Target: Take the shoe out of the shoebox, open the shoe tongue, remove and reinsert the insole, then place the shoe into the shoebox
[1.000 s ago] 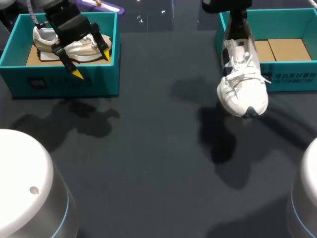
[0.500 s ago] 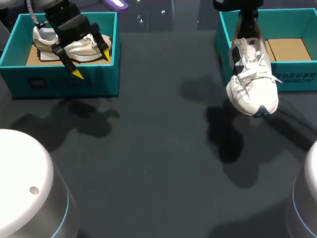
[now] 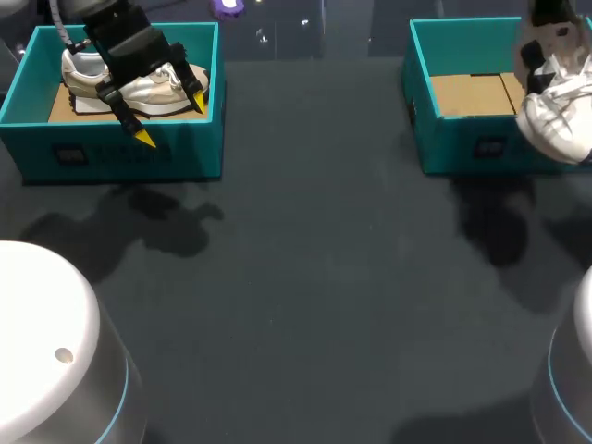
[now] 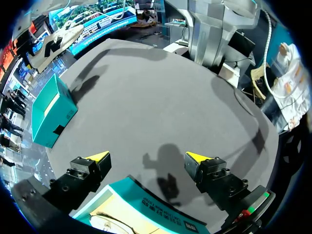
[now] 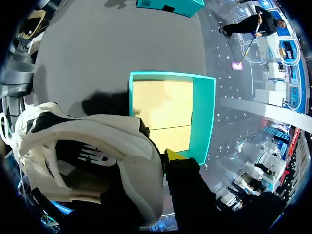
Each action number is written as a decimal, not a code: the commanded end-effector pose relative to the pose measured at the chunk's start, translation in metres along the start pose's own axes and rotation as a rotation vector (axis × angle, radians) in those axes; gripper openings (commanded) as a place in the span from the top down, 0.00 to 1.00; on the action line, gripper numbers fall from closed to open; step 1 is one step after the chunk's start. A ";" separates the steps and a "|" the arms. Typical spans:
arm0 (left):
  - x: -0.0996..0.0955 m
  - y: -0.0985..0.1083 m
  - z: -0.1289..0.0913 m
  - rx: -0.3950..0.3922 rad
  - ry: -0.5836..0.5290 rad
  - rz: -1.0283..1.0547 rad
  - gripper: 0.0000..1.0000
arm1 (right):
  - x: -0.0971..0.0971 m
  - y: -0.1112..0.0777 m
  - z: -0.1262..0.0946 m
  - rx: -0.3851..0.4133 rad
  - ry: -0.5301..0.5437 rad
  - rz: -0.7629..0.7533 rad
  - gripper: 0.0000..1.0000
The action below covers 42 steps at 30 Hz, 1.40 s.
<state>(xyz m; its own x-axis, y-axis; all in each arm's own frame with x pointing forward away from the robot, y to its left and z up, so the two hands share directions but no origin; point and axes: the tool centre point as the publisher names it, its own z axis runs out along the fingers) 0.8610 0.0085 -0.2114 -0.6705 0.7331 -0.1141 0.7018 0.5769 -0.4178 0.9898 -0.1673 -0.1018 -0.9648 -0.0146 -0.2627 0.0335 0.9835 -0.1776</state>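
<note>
Shoebox (image 3: 120, 153) at left holds one beige shoe (image 3: 157, 90).

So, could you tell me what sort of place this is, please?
Probably a robot test bench for shoe handling: a dark table, a left shoebox with a beige shoe inside, and a white shoe held up near the right shoebox.
</note>
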 end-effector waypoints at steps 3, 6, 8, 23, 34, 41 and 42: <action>0.001 0.000 0.000 -0.002 0.000 0.001 0.00 | -0.032 -0.043 0.015 -0.049 0.006 -0.015 1.00; 0.001 0.000 0.000 -0.002 0.000 0.001 0.00 | -0.040 -0.048 0.020 -0.064 0.006 -0.009 1.00; 0.001 0.000 0.000 -0.002 0.000 0.001 0.00 | -0.040 -0.048 0.020 -0.064 0.006 -0.009 1.00; 0.001 0.000 0.000 -0.002 0.000 0.001 0.00 | -0.063 -0.057 0.024 -0.070 -0.012 -0.026 1.00; 0.001 0.000 0.000 -0.002 0.000 0.001 0.00 | -0.097 -0.081 0.046 -0.124 -0.011 -0.008 1.00; 0.001 0.000 0.000 -0.002 0.000 0.001 0.00 | -0.093 -0.101 0.059 -0.057 0.027 0.303 1.00; 0.001 0.000 0.000 -0.002 0.000 0.001 0.00 | -0.092 -0.106 0.061 -0.044 0.042 0.339 1.00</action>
<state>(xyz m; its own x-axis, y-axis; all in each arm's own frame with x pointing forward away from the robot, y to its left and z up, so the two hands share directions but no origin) 0.8610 0.0085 -0.2114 -0.6706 0.7330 -0.1141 0.7018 0.5770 -0.4179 1.0892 -0.2758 -0.1162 -0.9396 0.1938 -0.2820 0.2170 0.9747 -0.0533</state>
